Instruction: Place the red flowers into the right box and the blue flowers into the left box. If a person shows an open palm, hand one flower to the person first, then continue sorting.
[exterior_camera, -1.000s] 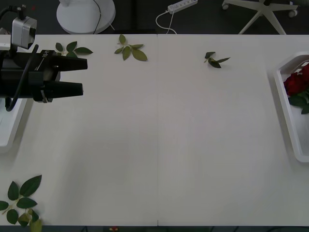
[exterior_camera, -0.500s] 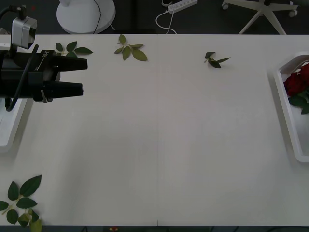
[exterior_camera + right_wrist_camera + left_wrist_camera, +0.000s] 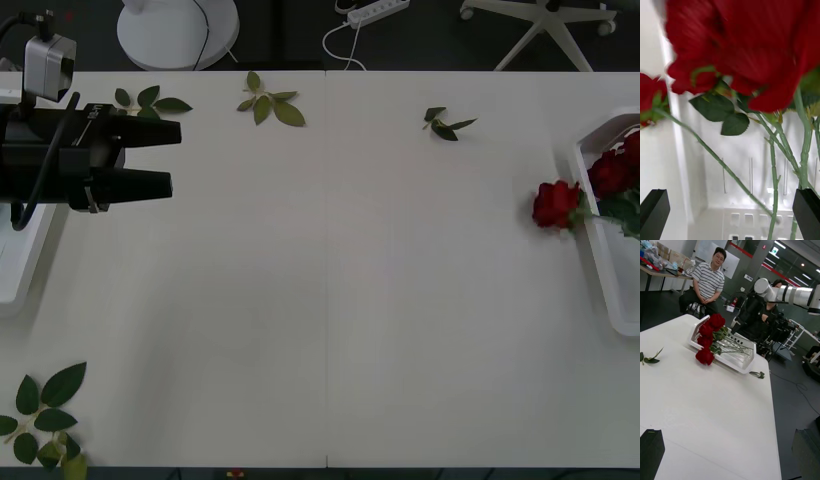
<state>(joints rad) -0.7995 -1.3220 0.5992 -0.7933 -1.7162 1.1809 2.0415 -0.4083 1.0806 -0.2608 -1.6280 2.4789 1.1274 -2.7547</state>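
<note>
Red flowers (image 3: pixel 752 48) are seen heaped in the right box (image 3: pixel 752 221), one bloom (image 3: pixel 555 203) hanging over its rim, beyond wide-spread right fingers (image 3: pixel 730 210). The stem should be gripped low. Left fingers (image 3: pixel 165 158) are held parted over the counter (image 3: pixel 330 300).

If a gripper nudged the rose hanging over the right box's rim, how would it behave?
The rose is probably top-heavy: its bloom overhangs the right box rim, so it might tip out. Its thin stem likely flexes.
</note>
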